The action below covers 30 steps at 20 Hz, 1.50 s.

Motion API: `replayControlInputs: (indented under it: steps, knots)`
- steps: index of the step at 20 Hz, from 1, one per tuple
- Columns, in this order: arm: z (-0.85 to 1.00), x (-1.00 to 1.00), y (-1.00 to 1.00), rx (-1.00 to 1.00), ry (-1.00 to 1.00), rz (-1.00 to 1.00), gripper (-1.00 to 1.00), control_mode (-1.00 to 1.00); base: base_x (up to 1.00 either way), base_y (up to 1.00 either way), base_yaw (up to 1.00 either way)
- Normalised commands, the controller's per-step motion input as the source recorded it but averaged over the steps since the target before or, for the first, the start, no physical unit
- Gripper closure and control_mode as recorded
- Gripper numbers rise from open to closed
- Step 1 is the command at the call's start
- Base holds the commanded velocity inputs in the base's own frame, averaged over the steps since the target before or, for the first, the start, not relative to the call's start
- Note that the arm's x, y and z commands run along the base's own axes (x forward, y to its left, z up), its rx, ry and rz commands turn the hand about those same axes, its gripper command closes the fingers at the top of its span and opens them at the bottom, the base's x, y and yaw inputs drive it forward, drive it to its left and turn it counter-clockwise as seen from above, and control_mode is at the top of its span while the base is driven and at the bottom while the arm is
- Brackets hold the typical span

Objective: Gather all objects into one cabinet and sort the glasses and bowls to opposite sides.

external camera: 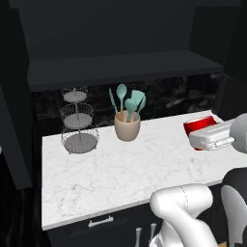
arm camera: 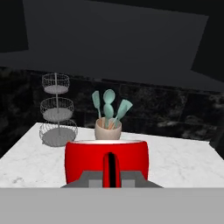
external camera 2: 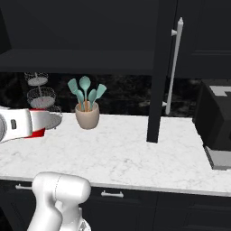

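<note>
Item: glossy red handled mug (arm camera: 106, 164), one of the glasses to be gathered. We find it carried above the white marbled countertop (external camera: 120, 171), ahead of the white two-finger gripper (arm camera: 111, 177); in the hand view its handle runs upright between the fingertips, and the fingers are clamped shut on that handle. In the left base view the mug (external camera: 198, 126) shows behind the hand at the right end of the counter.

Destination: black wall cabinet with a tall door (external camera 2: 160, 67) standing edge-on and a long silver bar handle (external camera 2: 173, 63). We see its dark interior above the counter; it is empty.

Bystanders: a beige ceramic crock of teal spatulas and spoons (external camera: 127, 118); a three-tier grey wire basket stand (external camera: 77, 120), both near the back wall, well apart from the mug.

Risks, as we judge them:
- A grip on the handle alone may let the mug swing or slip if the arm turns sharply
- Raising the mug could strike the cabinet's lower edge or the open door
- A low sideways sweep could topple the crock or the wire stand
</note>
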Motion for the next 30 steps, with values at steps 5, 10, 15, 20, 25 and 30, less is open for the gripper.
replayControlInputs:
  steps: [5,10,15,20,25,30]
  knots:
    - [-0.15,-0.33,0.00,-0.01,0.00,0.00,1.00,1.00,-0.10,0.00,0.00]
    - [0.00,0.00,0.00,0.00,0.00,0.00,1.00,1.00,-0.51,0.00,0.00]
    - [0.00,0.00,0.00,0.00,0.00,0.00,1.00,1.00,-0.68,0.00,0.00]
    - [0.00,0.00,0.00,0.00,0.00,0.00,1.00,1.00,-0.53,0.00,-0.06]
    - [0.00,0.00,0.00,0.00,0.00,0.00,1.00,1.00,-0.37,0.00,-0.17]
    - [0.00,0.00,0.00,0.00,0.00,0.00,1.00,1.00,-0.08,-0.06,-0.31]
